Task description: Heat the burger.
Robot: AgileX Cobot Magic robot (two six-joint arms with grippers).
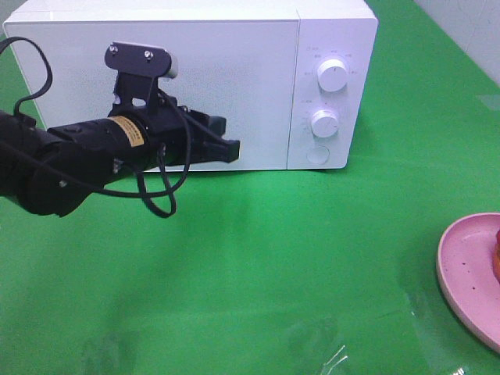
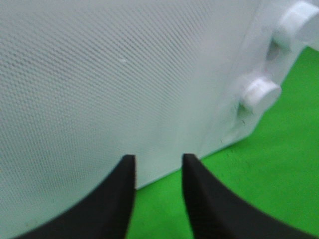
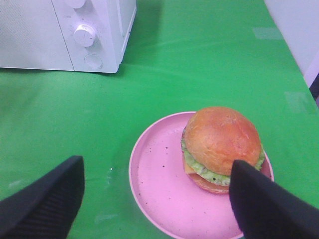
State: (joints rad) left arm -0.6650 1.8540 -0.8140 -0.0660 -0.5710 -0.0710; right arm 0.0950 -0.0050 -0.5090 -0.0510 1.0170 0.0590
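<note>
Burger (image 3: 222,144) on plate (image 3: 159,194) edge, right jaws wide, left jaws narrowly parted at microwave (image 1: 234,78) door.

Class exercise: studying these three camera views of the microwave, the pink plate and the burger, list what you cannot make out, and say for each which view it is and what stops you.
1. Burger: exterior high view, cut off by the right edge with the pink plate.
2. Microwave interior: every view, hidden by its closed door.
3. Dial labels: exterior high view, too small; left wrist view, blurred.
4. Right gripper: absent from the exterior high view.
5. Left gripper touching the door: left wrist view, too blurred to tell.
</note>
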